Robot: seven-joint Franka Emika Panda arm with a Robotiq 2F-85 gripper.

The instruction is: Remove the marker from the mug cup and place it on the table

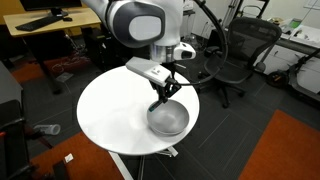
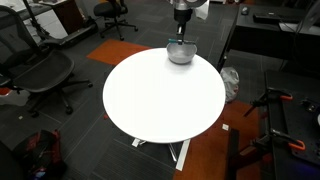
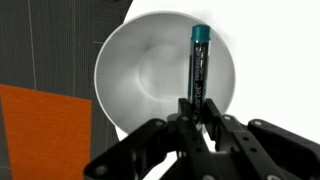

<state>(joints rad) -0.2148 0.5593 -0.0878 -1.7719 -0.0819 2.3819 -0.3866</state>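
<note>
The grey mug cup (image 1: 168, 121) stands near the edge of the round white table (image 1: 110, 115); it also shows in an exterior view (image 2: 180, 52) and fills the wrist view (image 3: 150, 70). The teal-blue marker (image 3: 199, 62) with a dark body stands over the cup's light inside. My gripper (image 3: 198, 112) is shut on the marker's near end, right above the cup. In both exterior views the gripper (image 1: 164, 97) hangs above the cup (image 2: 180, 40) and the marker is too small to make out.
Black office chairs (image 1: 240, 50) and a wooden desk (image 1: 45, 30) stand around the table. An orange carpet patch (image 1: 285, 150) lies beside it. The table's pedestal (image 2: 180, 152) shows below the top.
</note>
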